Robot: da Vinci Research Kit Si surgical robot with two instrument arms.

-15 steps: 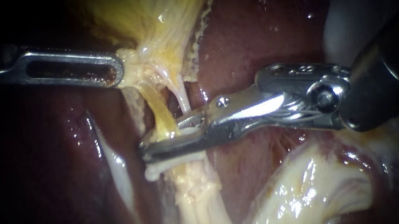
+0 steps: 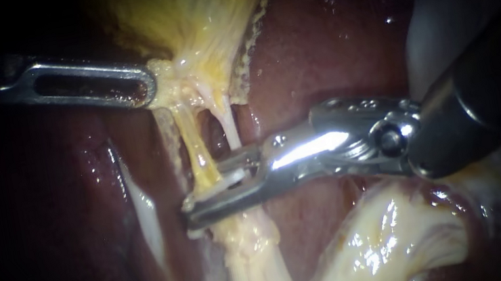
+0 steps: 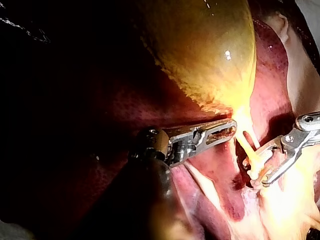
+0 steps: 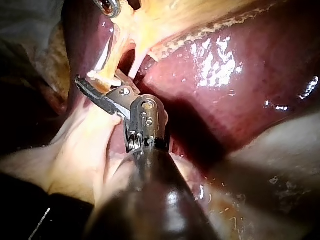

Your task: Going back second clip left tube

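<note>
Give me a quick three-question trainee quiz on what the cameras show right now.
1. True or false: the jaws of the right instrument are shut and empty.
2. What lies between those jaws? A) the left tube B) a needle C) nothing
3. Fill in: the tip of the left instrument meets the yellow tissue at the narrow end of the ____.

Key
1. False: a gap shows between them, and the tube runs through it.
2. A
3. gallbladder
</note>
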